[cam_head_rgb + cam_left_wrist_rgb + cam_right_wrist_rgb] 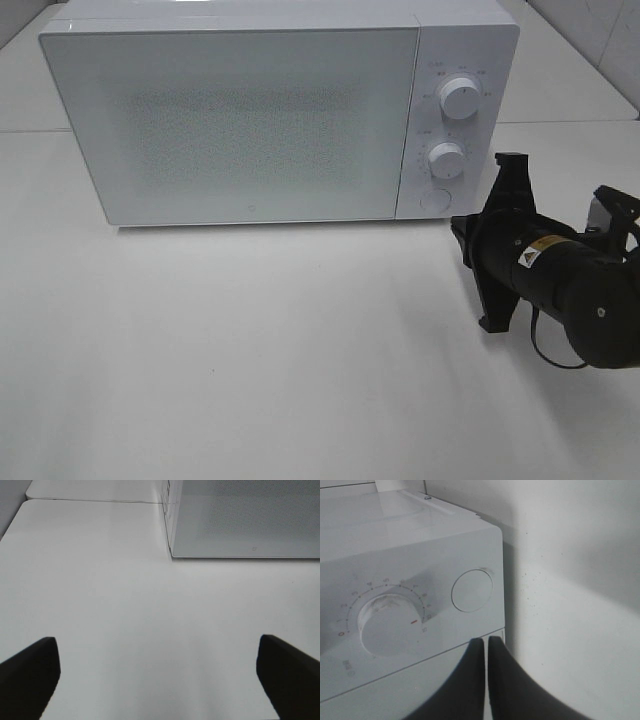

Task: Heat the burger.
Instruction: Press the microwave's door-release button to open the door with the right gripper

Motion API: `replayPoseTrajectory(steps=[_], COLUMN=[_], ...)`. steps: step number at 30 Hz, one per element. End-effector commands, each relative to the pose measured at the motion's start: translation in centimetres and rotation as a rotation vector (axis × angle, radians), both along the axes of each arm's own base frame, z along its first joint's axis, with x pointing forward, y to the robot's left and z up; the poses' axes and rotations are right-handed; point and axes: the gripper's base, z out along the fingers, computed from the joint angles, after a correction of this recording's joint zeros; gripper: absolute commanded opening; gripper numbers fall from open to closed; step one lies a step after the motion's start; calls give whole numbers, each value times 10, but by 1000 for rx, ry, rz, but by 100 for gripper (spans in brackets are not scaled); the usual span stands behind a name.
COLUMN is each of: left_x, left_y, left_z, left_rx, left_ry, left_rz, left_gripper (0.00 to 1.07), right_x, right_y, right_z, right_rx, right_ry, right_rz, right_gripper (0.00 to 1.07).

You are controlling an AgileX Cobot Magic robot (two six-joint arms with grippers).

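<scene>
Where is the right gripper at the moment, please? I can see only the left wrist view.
Observer: The right gripper hangs before the lower right corner of the microwave, close to the round button on its control panel.
Operator: Are its fingers open?
Observer: No, they are pressed together with nothing between them.
Operator: Can you see the burger anywhere?
Observer: No, none of the three views shows it.

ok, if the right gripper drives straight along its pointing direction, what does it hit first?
Likely the white microwave's control panel, around its round flush button; the shut right gripper aims there, depth unclear.
</scene>
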Motion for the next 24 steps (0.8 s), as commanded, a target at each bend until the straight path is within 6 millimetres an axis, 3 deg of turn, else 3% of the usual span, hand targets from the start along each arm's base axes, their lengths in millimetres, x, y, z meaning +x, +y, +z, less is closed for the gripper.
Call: replayPoseTrajectory(steps=[1, 11, 24], left_x=[-2, -2, -2], left_y=[0, 0, 0], left_z=[0, 0, 0], left_rx=[-4, -4, -4], left_ry=[-13, -13, -13], left_rz=[7, 7, 7], left_gripper=[100, 100, 100], right_x=[12, 40, 63], right_y=[-2, 9, 5], right_z=[-1, -10, -19], right_rx=[-6, -12, -23], right_ry=[3, 2, 15], right_rz=[1, 35, 29], right_gripper=[0, 0, 0])
